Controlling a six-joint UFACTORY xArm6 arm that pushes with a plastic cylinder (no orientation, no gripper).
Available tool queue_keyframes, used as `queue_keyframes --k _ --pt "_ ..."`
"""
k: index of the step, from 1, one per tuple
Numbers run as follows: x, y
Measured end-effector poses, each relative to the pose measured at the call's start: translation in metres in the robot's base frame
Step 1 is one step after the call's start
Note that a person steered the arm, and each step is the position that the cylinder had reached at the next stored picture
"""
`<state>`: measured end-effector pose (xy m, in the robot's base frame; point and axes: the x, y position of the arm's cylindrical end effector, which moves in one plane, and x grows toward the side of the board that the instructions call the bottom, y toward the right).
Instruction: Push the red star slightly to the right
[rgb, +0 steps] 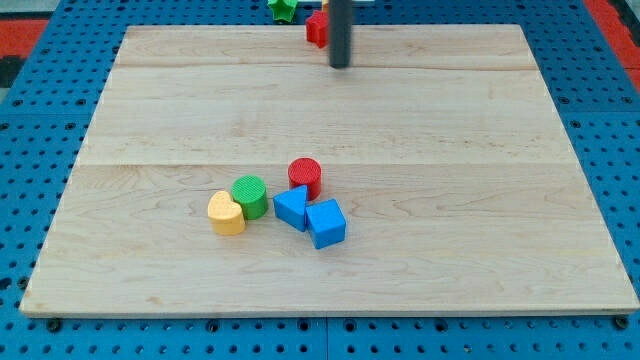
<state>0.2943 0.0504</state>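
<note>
The red star lies at the view's top edge of the wooden board, partly hidden behind my rod. My tip rests on the board just to the right of and slightly below the red star, close to it; I cannot tell if they touch. A green star lies above and left of the red star, cut off by the view's top.
A cluster sits low and left of centre: a red cylinder, a green cylinder, a yellow heart, a blue triangular block and a blue cube. Blue pegboard surrounds the board.
</note>
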Motion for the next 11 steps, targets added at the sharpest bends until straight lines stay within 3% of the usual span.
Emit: queue_keyframes --k 1,2,4,6,7,8,10,11 --pt "-0.065 0.085" --pt "-0.103 0.080" --pt "-0.101 -0.021" --pt "0.090 -0.084" --pt "0.029 -0.153" --pt "-0.080 -0.219" --pt "-0.103 -0.190" --pt "-0.101 -0.102"
